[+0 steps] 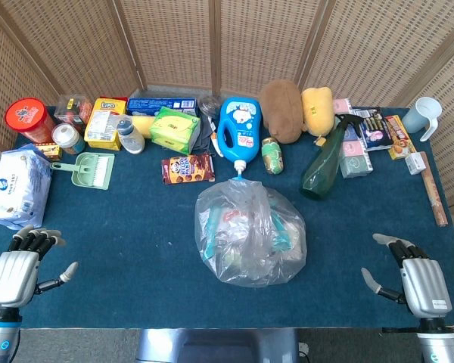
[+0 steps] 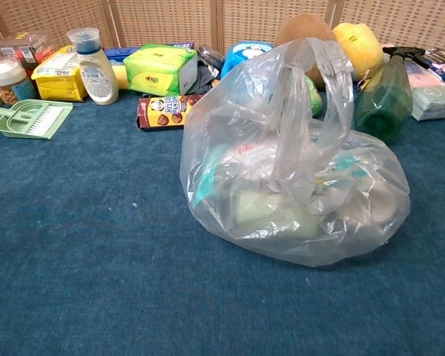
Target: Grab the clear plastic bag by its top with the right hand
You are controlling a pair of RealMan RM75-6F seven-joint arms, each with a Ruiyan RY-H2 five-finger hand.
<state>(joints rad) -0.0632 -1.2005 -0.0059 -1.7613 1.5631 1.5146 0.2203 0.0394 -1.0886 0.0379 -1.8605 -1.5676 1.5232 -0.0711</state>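
Well apart from the clear plastic bag (image 1: pixel 250 233), the right robot hand (image 1: pixel 415 281) hovers spread and empty

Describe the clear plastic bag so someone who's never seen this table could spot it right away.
On the blue table, look at the open middle, in front of the row of groceries along the back. The clear plastic bag sits there alone, just in front of the blue detergent bottle. It is the only see-through bag, lumpy with packets, handles gathered on top.
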